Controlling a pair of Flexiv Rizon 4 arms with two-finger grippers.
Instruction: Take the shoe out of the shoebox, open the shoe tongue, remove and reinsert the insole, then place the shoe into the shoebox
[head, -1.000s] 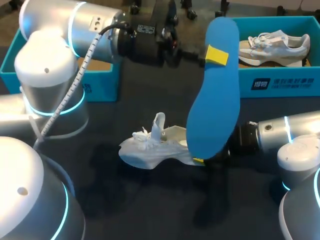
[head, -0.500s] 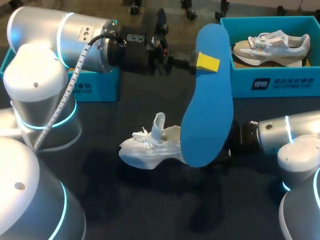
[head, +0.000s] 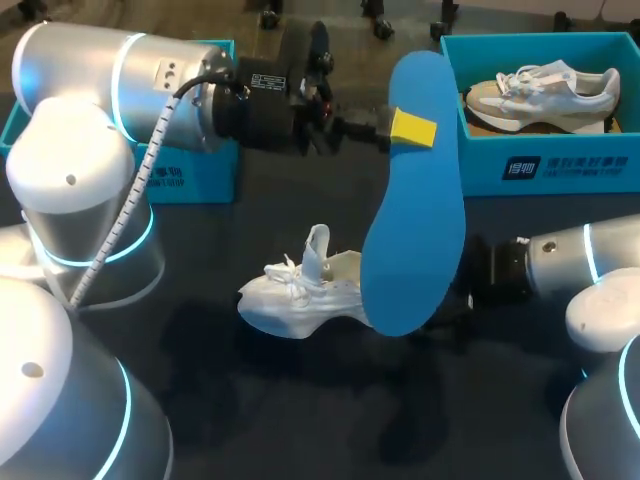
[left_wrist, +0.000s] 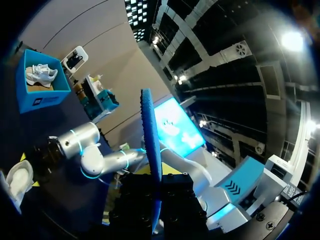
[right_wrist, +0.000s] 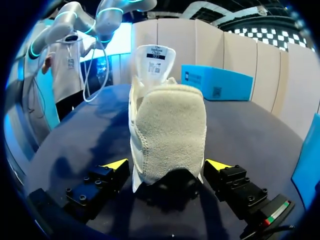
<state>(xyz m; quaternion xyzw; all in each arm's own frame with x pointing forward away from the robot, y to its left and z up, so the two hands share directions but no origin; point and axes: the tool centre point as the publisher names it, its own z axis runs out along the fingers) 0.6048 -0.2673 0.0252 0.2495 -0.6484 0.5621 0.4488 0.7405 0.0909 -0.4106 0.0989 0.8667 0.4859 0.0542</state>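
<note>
**Insole out, reinsertion due next.**
Your left gripper (head: 410, 128) is clamped on the blue insole (head: 415, 200) near its upper end, so it hangs above the white shoe (head: 300, 295) lying on the table (head: 300, 410). Next, I judge, steer its lower end into the shoe's opening. The right wrist view shows your right gripper (right_wrist: 167, 167), jaws wide, flanking the heel. In the head view the insole partly hides it.
</note>
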